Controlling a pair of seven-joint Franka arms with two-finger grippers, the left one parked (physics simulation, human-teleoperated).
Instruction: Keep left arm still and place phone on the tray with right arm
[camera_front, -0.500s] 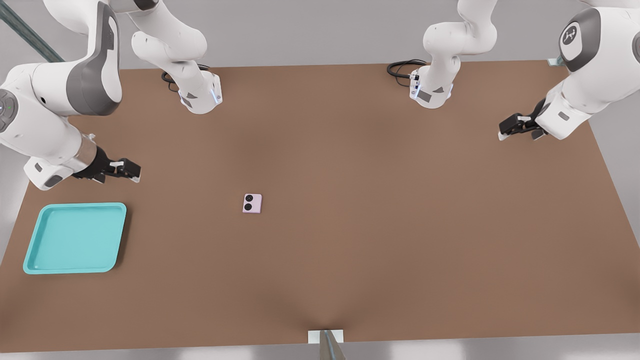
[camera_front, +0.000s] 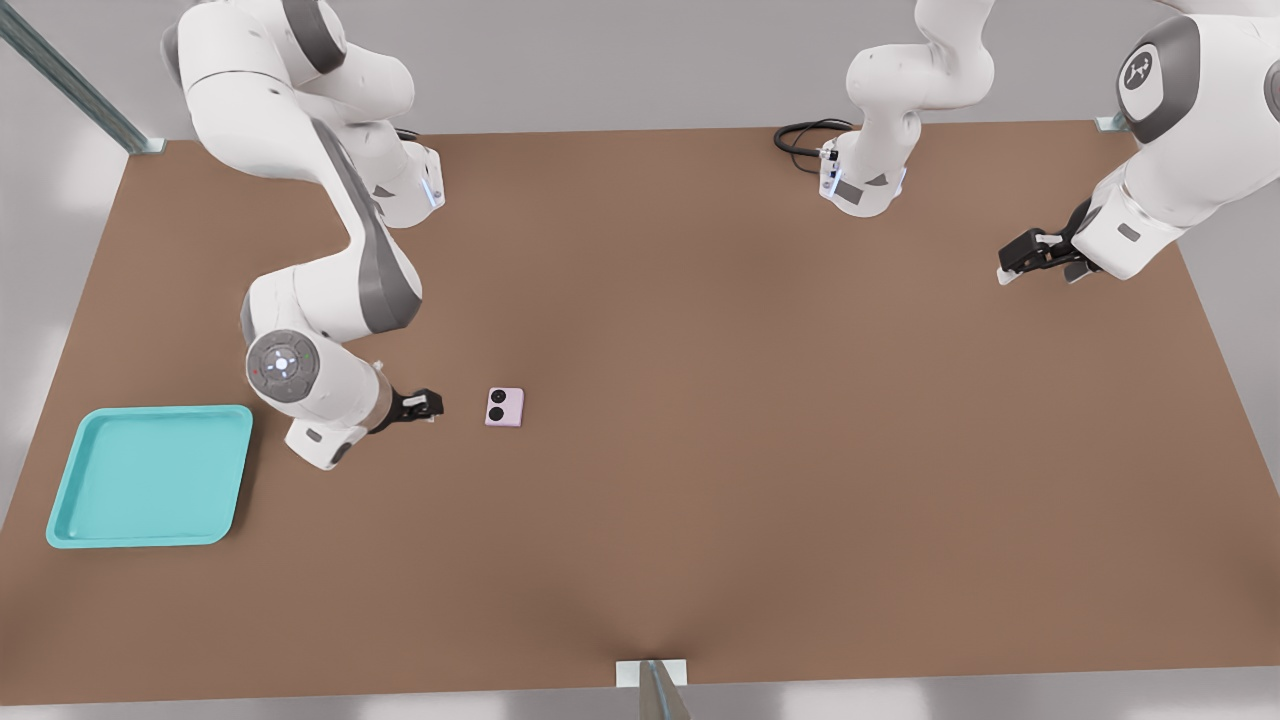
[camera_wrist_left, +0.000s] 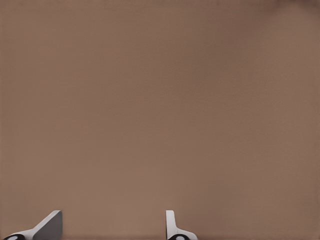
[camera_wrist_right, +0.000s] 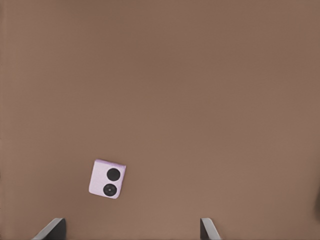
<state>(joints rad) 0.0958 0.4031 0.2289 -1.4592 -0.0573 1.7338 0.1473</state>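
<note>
The small pink-lilac phone (camera_front: 504, 407) lies flat on the brown table, its two black lenses facing up. My right arm's gripper (camera_front: 428, 405) hangs low just to the front view's left of it, apart from it. In the right wrist view the phone (camera_wrist_right: 107, 179) sits just ahead of the gripper (camera_wrist_right: 130, 231), nearer one fingertip (camera_wrist_right: 52, 227). The fingers stand wide apart, open, with nothing between them. The turquoise tray (camera_front: 150, 480) rests with nothing in it near the table's left front corner, to the left of the arm's wrist disc (camera_front: 282, 365).
Two arm bases (camera_front: 400, 190) (camera_front: 862, 180) stand along the table's far edge, with a black cable (camera_front: 800, 135) by the second. The parked arm's gripper (camera_front: 1035, 255) hovers at the far right. A metal bracket (camera_front: 652, 682) juts at the near edge.
My right arm has swung in from the front view's left edge. Its gripper moved rightward and down toward the table, ending close beside the phone. Phone and tray have not moved.
</note>
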